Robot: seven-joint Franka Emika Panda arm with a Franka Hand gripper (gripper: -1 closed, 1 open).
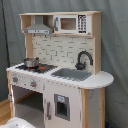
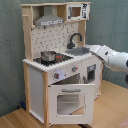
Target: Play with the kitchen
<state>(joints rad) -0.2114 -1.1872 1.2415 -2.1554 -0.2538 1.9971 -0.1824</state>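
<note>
the kitchen [image 1: 57, 70] stands upright on the wooden floor [image 2: 15, 119] against a grey curtain [image 2: 10, 55], seen in both exterior views. in the second exterior view its oven door [image 2: 69, 102] hangs tilted open, hinged at its left side. a small pot [image 2: 48, 56] sits on the hob, left of the sink [image 2: 79, 50] and black faucet [image 2: 75, 39]. the arm [image 2: 112, 57] reaches in from the second exterior view's right at sink height; its tool is hidden by the arm's body, so i cannot tell its state. judged: moving away from the sink area.
</note>
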